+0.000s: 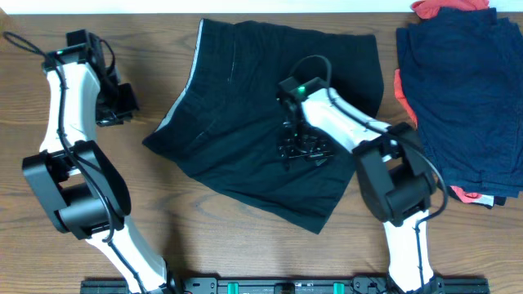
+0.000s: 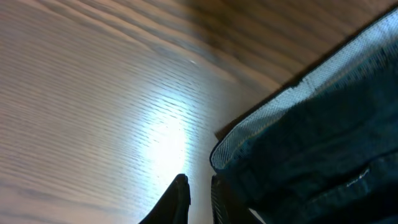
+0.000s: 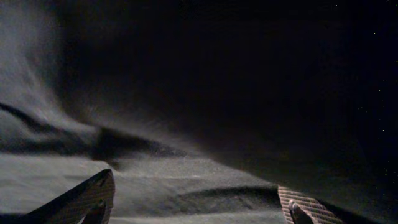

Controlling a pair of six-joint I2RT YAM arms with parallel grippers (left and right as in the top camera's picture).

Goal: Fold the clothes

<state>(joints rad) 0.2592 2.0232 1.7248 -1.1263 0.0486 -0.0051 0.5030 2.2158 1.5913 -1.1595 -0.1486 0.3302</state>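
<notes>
The black shorts [image 1: 245,106] lie spread flat in the middle of the table, with the light grey inner waistband along their left edge. My right gripper [image 1: 304,151] is open and presses down on the shorts near their middle. In the right wrist view its fingers [image 3: 199,205] are wide apart over the black fabric [image 3: 199,93]. My left gripper [image 1: 122,102] is over bare table to the left of the shorts. In the left wrist view its fingers [image 2: 198,190] are almost together with nothing between them, just beside the waistband corner [image 2: 311,137].
A stack of navy blue garments [image 1: 466,90] lies at the right edge, with a red-orange garment [image 1: 441,8] showing at its top and beneath it. Bare wooden table [image 1: 204,237] lies in front of the shorts.
</notes>
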